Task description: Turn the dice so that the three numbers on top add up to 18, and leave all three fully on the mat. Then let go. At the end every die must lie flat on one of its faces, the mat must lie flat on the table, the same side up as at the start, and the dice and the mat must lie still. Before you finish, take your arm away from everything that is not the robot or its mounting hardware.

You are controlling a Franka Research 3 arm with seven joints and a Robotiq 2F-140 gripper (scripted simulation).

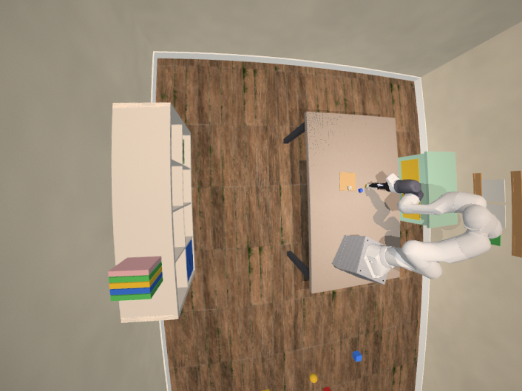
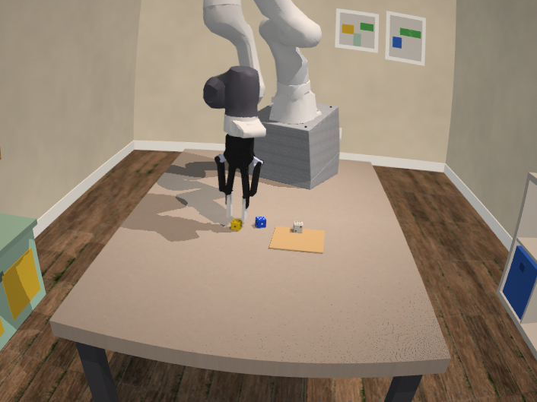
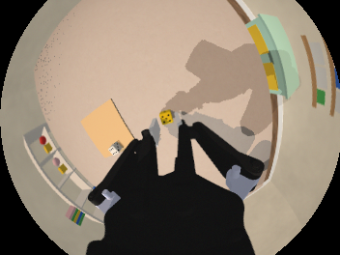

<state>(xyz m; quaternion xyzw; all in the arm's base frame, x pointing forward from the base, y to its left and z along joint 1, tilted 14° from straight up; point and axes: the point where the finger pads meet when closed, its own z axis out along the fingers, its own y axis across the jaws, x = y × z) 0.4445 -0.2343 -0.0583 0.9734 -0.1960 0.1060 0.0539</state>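
A yellow die [image 2: 236, 225] [image 3: 166, 117] lies on the bare table [image 2: 224, 308], left of the mat. A blue die [image 2: 260, 221] [image 1: 360, 190] lies on the table between it and the mat. A white die [image 2: 297, 226] [image 1: 349, 188] [image 3: 112, 147] sits at the middle of the near-base edge of the orange mat [image 2: 295, 242] [image 1: 347, 176] [image 3: 99, 120]. My gripper [image 2: 236, 213] [image 3: 166, 121] [image 1: 373, 185] points straight down, its fingertips at the yellow die. The fingers stand a narrow gap apart with the yellow die between their tips. The blue die is hidden in the wrist view.
The grey robot base block [image 2: 304, 150] stands at the back of the table behind the dice. A green cabinet [image 2: 17, 280] is off the table's left side and a white shelf [image 2: 522, 276] off its right.
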